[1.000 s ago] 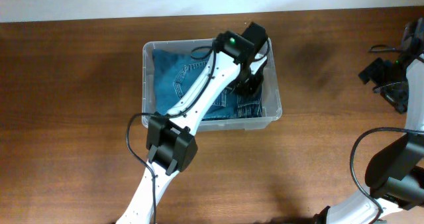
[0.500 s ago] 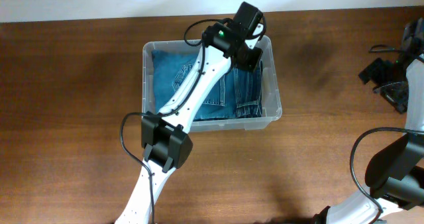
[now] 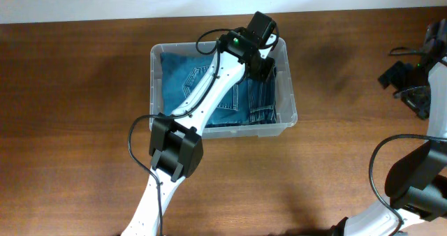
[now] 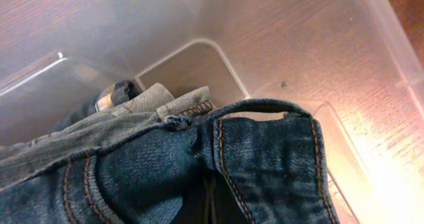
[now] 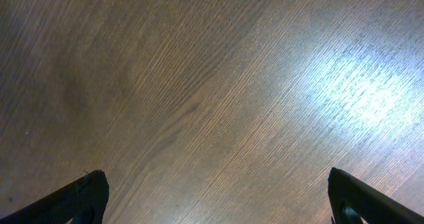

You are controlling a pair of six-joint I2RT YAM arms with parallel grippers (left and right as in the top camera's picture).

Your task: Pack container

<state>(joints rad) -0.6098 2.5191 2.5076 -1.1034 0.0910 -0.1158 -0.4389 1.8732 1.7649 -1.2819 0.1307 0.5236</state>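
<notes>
Tucking of folded blue denim jeans (image 3: 209, 96) into the clear rectangular plastic container (image 3: 154, 82) at far centre seems under way; left tool (image 3: 263, 69) pressed together, right tool (image 5: 218, 194) spread; flattening is needed next

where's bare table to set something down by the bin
Bare table lies left of the container and between it and the right arm. In front, the left arm splits the space. Inside is crowded: jeans cover its base.

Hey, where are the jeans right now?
In the overhead view the jeans lie inside the clear container at the table's far middle. The left gripper is over their right end, by the container's far right corner.
</notes>
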